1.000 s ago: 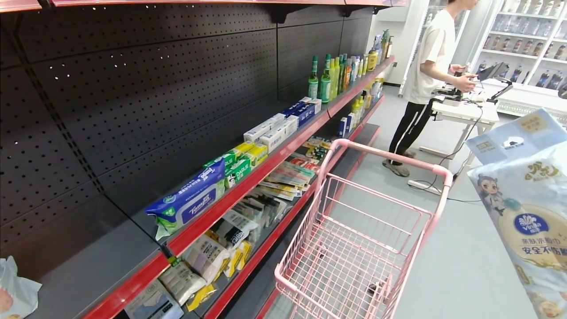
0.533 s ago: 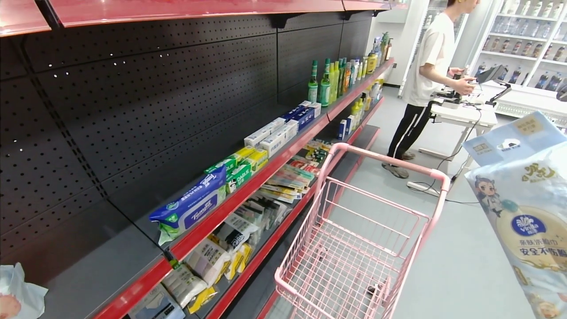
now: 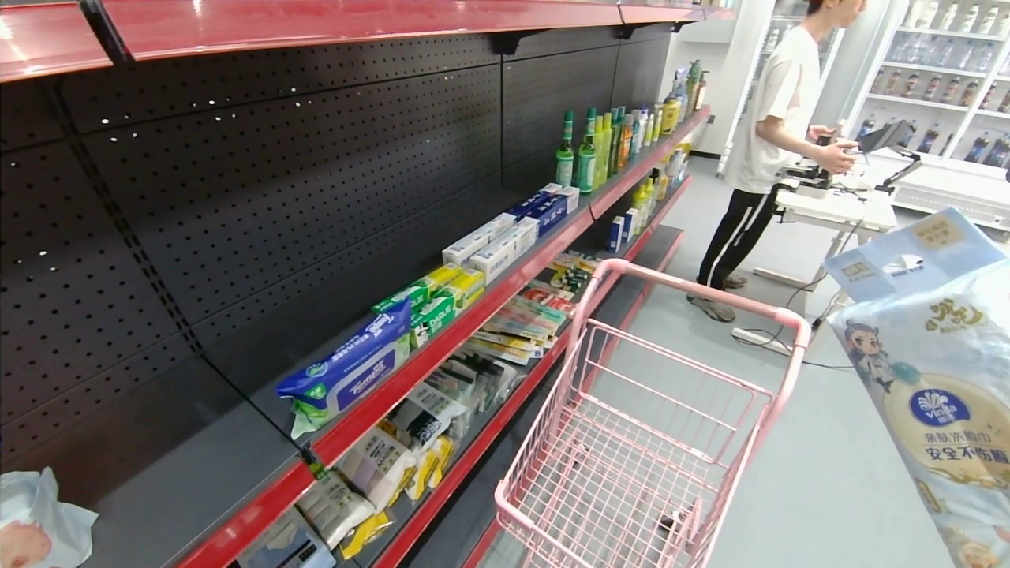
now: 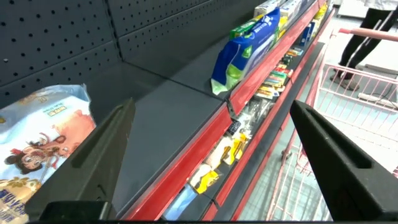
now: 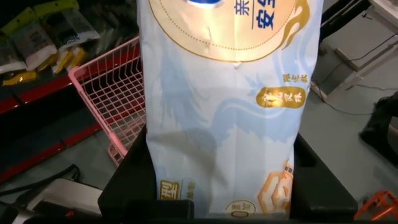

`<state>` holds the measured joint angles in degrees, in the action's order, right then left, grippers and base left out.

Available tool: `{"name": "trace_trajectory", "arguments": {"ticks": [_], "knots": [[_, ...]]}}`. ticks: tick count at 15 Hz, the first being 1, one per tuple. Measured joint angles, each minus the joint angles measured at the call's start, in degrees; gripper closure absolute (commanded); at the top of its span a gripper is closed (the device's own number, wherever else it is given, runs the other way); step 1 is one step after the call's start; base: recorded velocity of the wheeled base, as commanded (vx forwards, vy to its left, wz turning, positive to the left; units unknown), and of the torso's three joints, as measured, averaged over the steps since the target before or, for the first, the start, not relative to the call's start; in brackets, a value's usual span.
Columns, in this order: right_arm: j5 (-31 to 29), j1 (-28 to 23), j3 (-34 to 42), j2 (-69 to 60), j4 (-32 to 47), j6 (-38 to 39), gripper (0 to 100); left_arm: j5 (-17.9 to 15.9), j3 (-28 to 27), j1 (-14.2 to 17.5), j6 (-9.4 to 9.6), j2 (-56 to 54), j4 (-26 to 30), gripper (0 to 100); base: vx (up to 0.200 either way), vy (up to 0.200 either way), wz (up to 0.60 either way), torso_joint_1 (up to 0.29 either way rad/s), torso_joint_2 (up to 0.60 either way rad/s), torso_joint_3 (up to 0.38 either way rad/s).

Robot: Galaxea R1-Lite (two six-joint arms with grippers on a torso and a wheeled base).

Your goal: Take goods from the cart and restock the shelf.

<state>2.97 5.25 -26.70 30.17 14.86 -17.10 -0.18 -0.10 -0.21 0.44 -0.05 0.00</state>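
A large pale-blue tissue pack (image 3: 939,394) with a cartoon figure hangs upright at the right of the head view, beside the pink wire cart (image 3: 777,315). My right gripper (image 5: 217,186) is shut on this tissue pack (image 5: 217,106), one dark finger on each side of its lower part. My left gripper (image 4: 211,155) is open, nothing between its fingers (image 4: 106,149), above the grey deck of the shelf (image 4: 168,118). A similar pack (image 4: 37,137) lies on that deck beside the left gripper, at the near left end of the shelf (image 3: 197,473).
A blue wipes pack (image 3: 347,371) leans at the shelf's red front edge, then toothpaste boxes (image 3: 430,296) and green bottles (image 3: 588,146) farther along. Small packets (image 3: 379,465) fill the lower shelf. A person stands at a white desk (image 3: 836,209) beyond the cart.
The whole head view has shifted slightly, so the camera moved. The tissue pack at the right stays in about the same place in the picture.
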Motion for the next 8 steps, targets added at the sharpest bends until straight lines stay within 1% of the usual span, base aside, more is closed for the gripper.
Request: {"name": "trace_trajectory", "arguments": {"ticks": [8], "knots": [[0.0, -0.1, 0.3, 0.1, 0.0, -1.4, 100, 0.0, 0.0, 0.0, -0.04, 0.0, 0.0, 0, 0.000, 0.000, 0.60, 0.006, 0.00, 0.000]]}}
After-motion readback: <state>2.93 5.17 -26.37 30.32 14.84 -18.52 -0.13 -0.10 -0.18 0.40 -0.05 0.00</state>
